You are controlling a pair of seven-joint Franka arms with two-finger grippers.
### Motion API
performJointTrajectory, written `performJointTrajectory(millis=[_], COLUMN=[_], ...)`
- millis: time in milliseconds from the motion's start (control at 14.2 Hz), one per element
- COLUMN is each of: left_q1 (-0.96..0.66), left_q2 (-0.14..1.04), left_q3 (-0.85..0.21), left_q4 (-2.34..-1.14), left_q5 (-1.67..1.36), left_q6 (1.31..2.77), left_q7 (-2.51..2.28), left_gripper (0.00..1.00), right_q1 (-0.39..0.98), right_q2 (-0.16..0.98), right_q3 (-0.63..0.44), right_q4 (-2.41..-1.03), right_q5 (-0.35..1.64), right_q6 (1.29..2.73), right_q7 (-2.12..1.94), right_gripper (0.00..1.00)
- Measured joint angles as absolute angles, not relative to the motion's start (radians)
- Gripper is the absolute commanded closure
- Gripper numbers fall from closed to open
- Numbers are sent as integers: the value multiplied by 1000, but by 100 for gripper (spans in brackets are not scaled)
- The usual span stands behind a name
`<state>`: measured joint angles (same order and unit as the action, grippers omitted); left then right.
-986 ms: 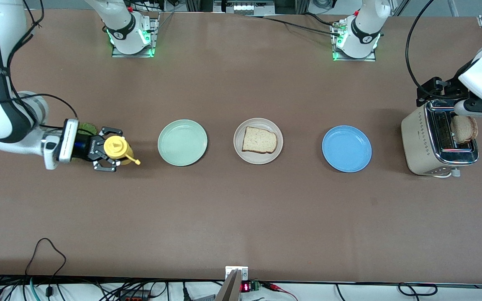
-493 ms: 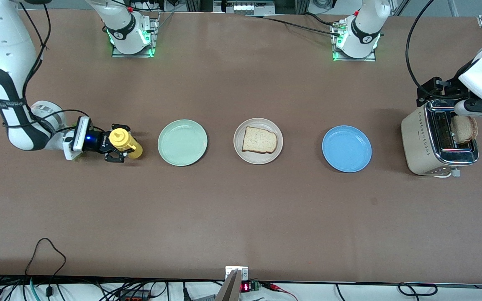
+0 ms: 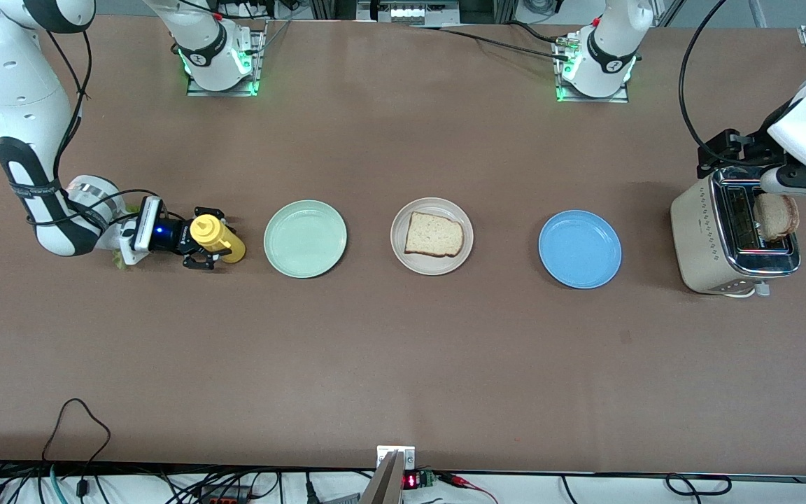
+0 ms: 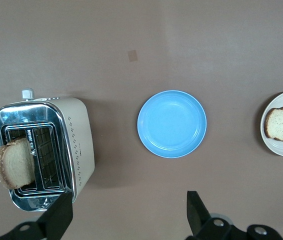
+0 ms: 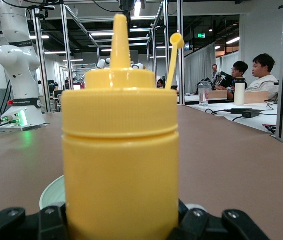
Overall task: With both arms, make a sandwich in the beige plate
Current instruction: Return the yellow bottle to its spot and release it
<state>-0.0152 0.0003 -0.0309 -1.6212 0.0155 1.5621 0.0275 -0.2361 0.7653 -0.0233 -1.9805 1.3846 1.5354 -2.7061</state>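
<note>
On the brown tabletop (image 3: 403, 364) the things stand in one row, none clearly nearer the front camera than the rest. In the middle sits the beige plate (image 3: 397, 246) with a single bread slice (image 3: 434, 234) lying flat on it: the sandwich has its base and nothing more. No lettuce or top slice is on it, so most of the work is left, as I judge it.

Toward the right arm's end, the right tool (image 3: 201, 239) is down at tabletop level around a yellow squeeze bottle (image 3: 215, 236), which stands upright beside the mint-green plate (image 3: 305, 239); whether the fingers pinch it or have let go I cannot tell. A bit of green shows under that arm's wrist, too hidden to name.

Toward the left arm's end, past the empty blue plate (image 3: 580, 249), a second slice (image 3: 777, 217) stands in the toaster (image 3: 697, 234). The left tool (image 4: 126, 220) hangs over the tabletop beside the toaster, fingers spread wide and holding nothing.
</note>
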Motion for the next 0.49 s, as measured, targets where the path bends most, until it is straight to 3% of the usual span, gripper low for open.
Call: performJointTrajectory(millis=[493], left_q1=[-15], left_q2=[0], left_q3=[-30], left_q4=[-1621], left_q5=[15], left_q6=[1549], left_q7=[28], left_gripper=[0], right_q1=[-246], right_q2=[759], right_q3=[-66], right_q4=[-1933], right_q5=[1340], right_q6=[1528], right_q7=[-2703], right_gripper=[0])
